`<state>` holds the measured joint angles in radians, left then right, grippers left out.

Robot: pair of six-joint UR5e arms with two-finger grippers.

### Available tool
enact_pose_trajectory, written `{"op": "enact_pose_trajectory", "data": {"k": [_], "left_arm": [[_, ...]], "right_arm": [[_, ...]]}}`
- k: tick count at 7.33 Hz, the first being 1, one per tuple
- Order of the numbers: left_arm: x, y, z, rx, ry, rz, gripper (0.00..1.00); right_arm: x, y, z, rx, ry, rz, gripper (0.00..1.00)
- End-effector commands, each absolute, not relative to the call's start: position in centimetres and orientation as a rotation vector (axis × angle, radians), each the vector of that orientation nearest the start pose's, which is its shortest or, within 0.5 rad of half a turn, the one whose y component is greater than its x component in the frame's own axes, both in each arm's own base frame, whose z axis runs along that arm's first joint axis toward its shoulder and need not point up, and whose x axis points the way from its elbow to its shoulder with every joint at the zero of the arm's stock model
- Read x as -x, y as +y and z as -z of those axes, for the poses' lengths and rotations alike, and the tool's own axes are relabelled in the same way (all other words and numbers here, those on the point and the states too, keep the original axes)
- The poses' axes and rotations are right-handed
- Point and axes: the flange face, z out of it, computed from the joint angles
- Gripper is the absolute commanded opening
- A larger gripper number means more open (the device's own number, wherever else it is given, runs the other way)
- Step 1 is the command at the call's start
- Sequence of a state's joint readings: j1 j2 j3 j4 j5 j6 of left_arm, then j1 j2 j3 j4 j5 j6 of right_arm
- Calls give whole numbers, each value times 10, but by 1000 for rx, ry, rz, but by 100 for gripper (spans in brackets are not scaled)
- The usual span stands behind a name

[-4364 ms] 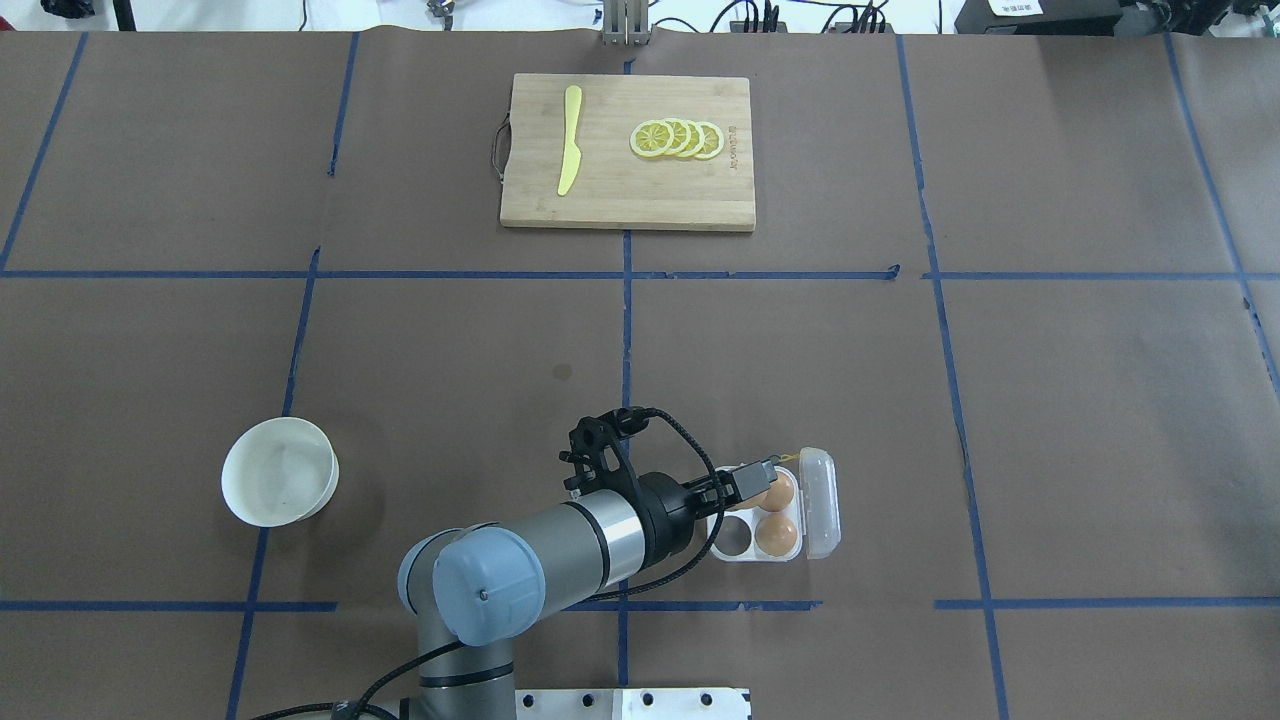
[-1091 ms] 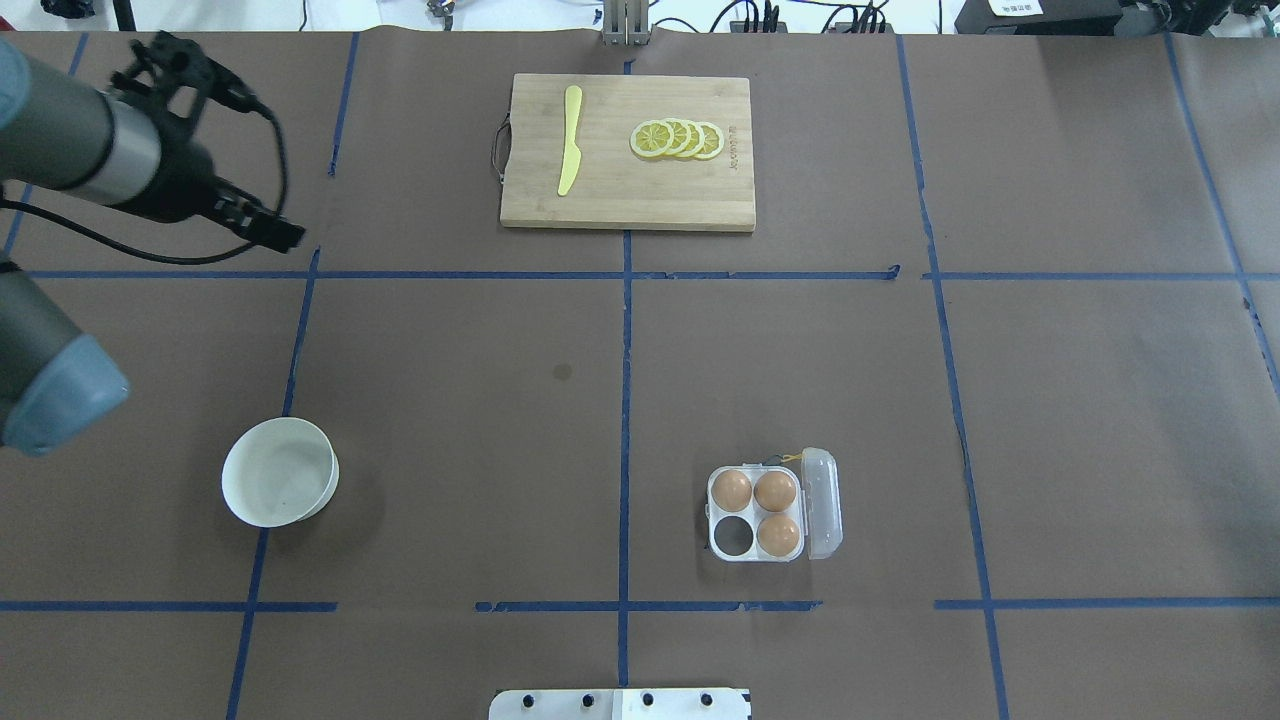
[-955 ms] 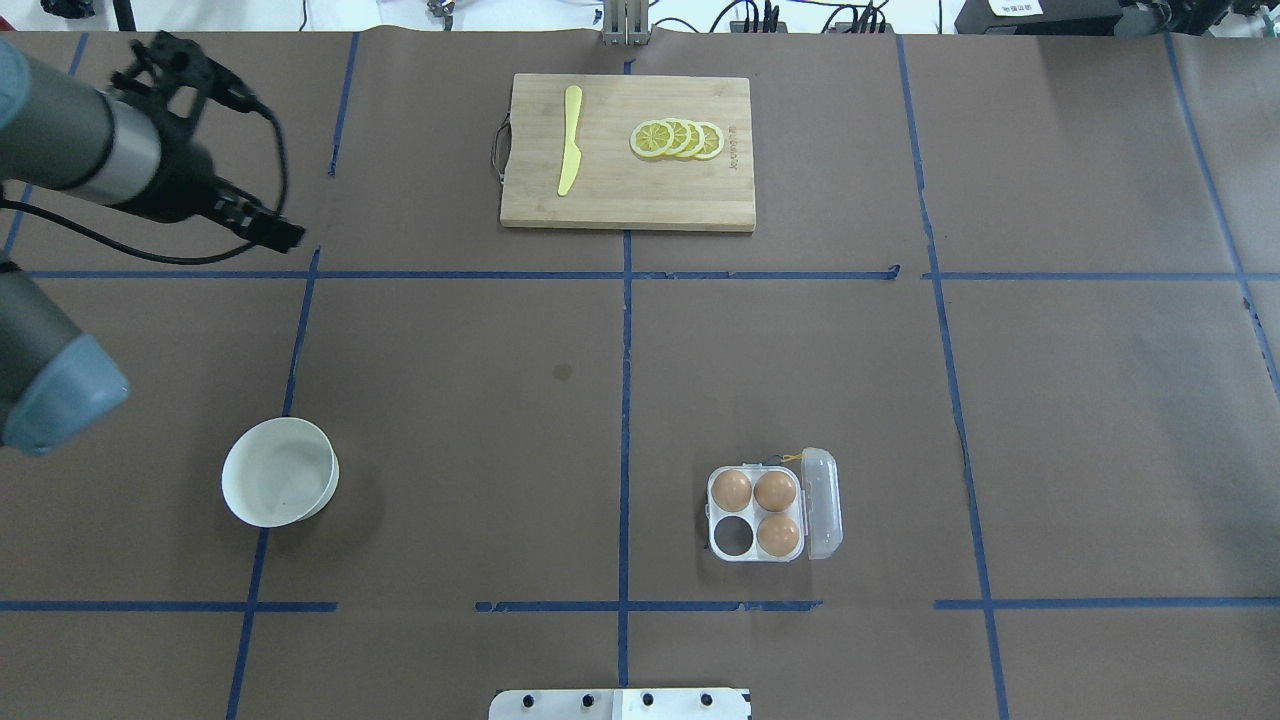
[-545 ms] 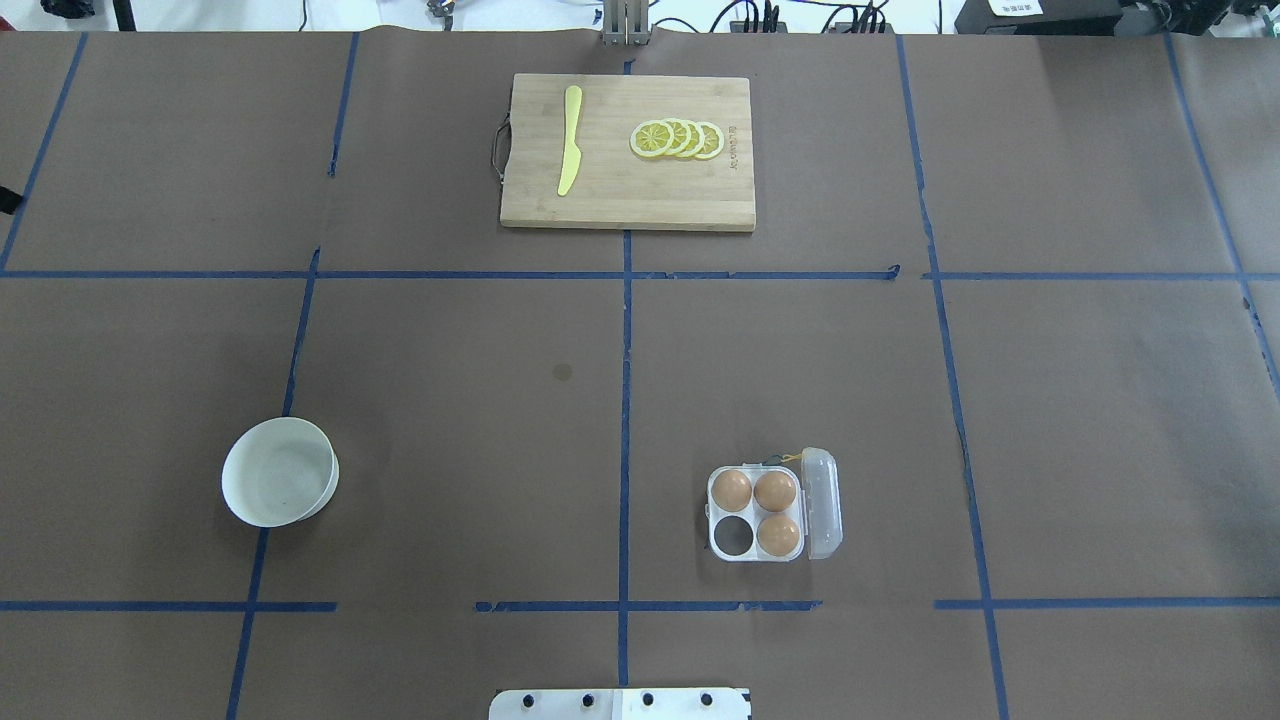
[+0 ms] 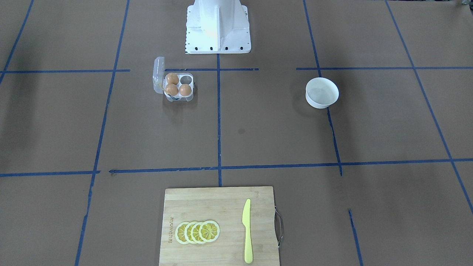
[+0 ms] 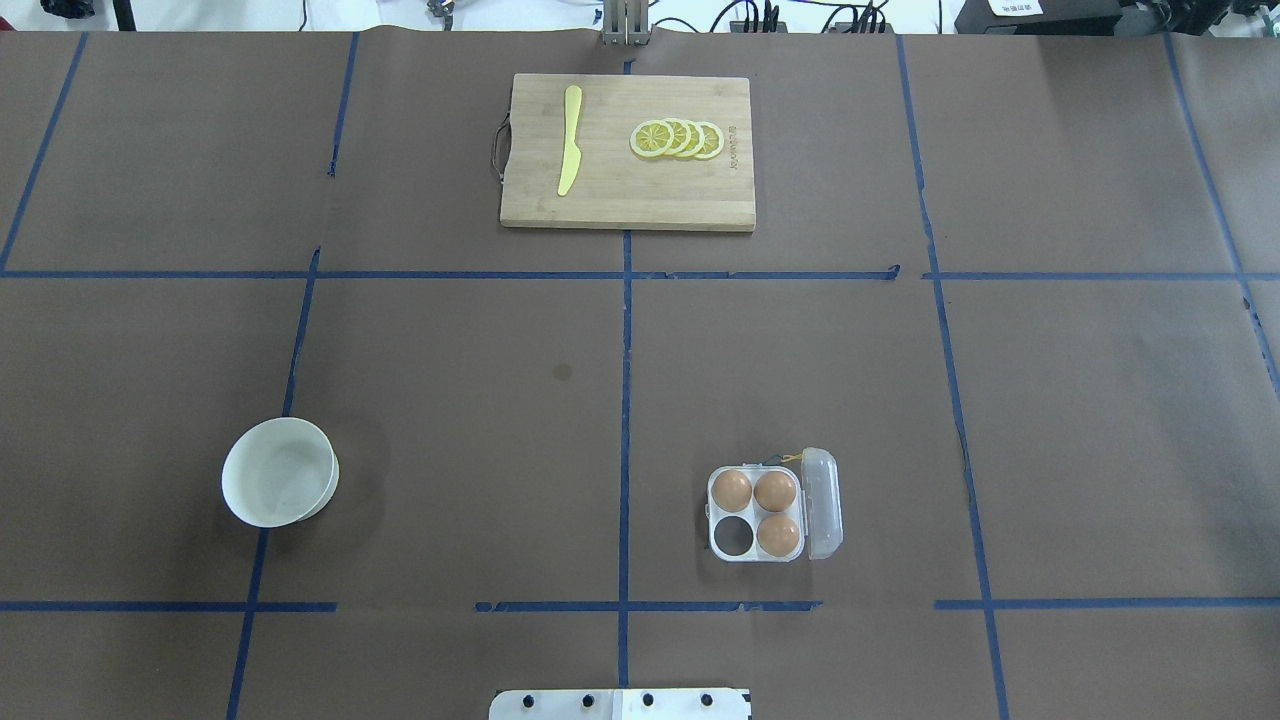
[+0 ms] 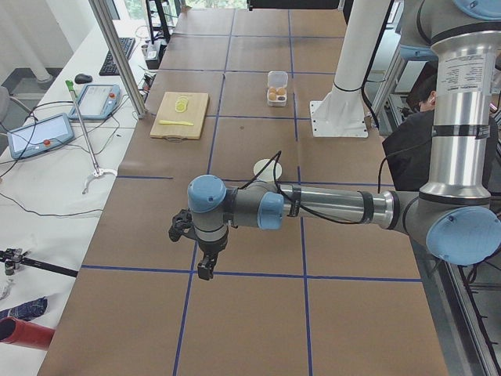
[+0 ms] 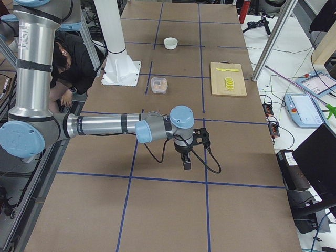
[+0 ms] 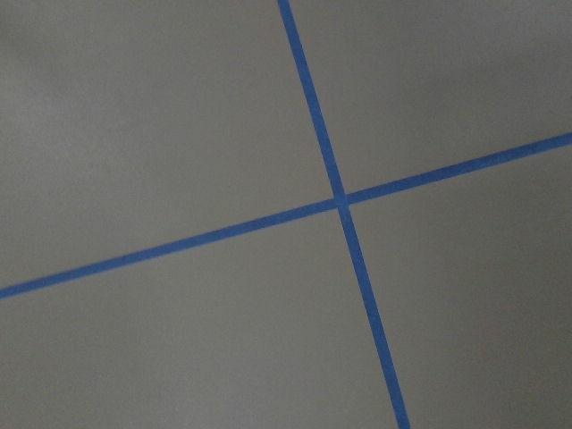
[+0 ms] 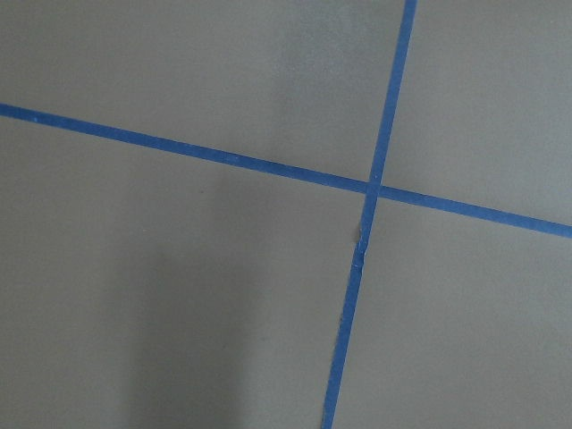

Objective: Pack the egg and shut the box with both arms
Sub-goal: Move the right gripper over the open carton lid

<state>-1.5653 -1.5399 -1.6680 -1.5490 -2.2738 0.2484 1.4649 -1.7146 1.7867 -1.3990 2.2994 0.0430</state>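
Box (image 6: 756, 513) at 5 o'clock from table (image 6: 450, 400) centre, overhead. Egg (image 6: 731, 489) and two like it fill three cells; 7 o'clock cell (image 6: 734, 537) empty. Lid (image 6: 822, 502) open at box's 3 o'clock. Left gripper (image 7: 205, 266), right gripper (image 8: 186, 160) hang at table ends, seemingly empty; opening cannot be told. Closing: one steadies the base, other folds lid toward 9 o'clock, gently.

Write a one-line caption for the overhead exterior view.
Open box holding three eggs, one cell empty; bowl left, cutting board beyond.

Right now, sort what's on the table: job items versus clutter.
Job: clear plastic four-cell egg carton, lid open; three tan-brown eggs in it.
Lying about: round white bowl; wooden cutting board; yellow knife; yellow lemon slices.
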Motion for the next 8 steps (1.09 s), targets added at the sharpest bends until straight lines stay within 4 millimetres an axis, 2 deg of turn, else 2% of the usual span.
{"op": "enact_pose_trajectory", "data": {"k": [1,4,5,6,7,8], "left_arm": [[70,-491,-628,-143,693,-287,100],[71,-492,-620,-166,693,-295,100],[70,-489,-622,-163,698,-293,100],[70,-488,-622,-161,700,-293,100],[70,-488,-623,-160,701,-292,100],[70,-488,-623,-160,701,-292,100]], "right_arm": [[-20,-450,-601,-182,-741,149,100],[-19,-449,-597,-188,-744,151,100],[-19,-446,-579,-222,-749,166,100],[-18,-430,-564,-222,-785,146,100],[-5,-420,-542,-196,-850,100,89],[31,-415,-520,-145,-873,80,58]]}}
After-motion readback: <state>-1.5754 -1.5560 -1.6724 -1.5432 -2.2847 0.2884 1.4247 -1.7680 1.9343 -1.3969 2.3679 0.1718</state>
